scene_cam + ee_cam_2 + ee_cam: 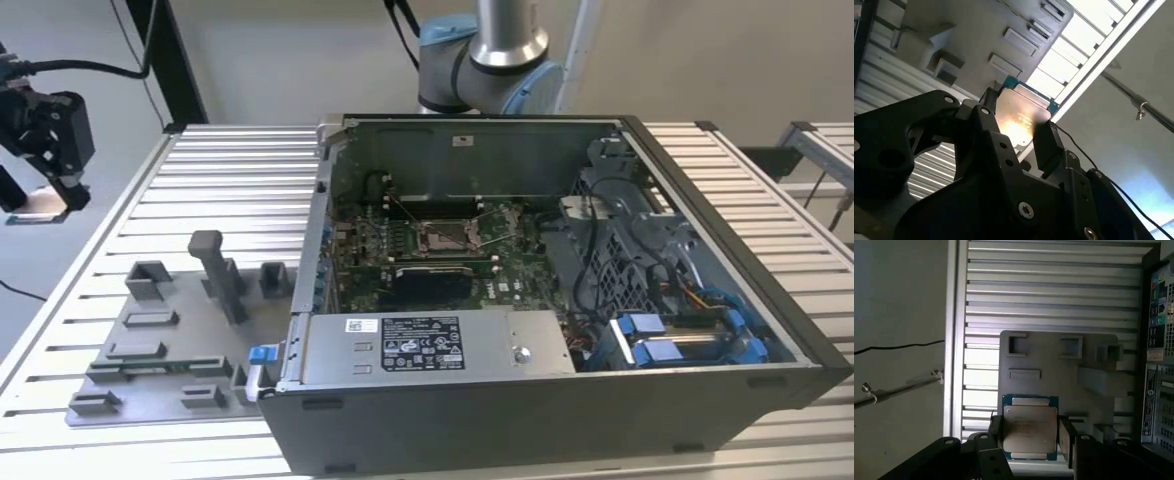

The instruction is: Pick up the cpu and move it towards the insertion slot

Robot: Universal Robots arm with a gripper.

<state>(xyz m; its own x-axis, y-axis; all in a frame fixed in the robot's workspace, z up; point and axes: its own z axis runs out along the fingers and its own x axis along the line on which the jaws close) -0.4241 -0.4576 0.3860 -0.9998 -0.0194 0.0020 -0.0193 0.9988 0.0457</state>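
In the exterior view my black gripper hangs high off the exterior view's left, beyond the slatted table's edge, shut on the cpu, a small pale square. In both wrist views the cpu sits flat between the two black fingers: silvery top with a blue-green rim, and a glaring face. The gripper is well above the grey tray. The insertion slot, a metal-framed square socket on the green board, lies inside the open computer case, far toward the exterior view's right of the gripper.
The grey plastic tray with raised blocks lies on the slatted table beside the case. The case's upright wall stands between tray and board. A white-labelled metal box fills the case's front. The arm's base rises behind.
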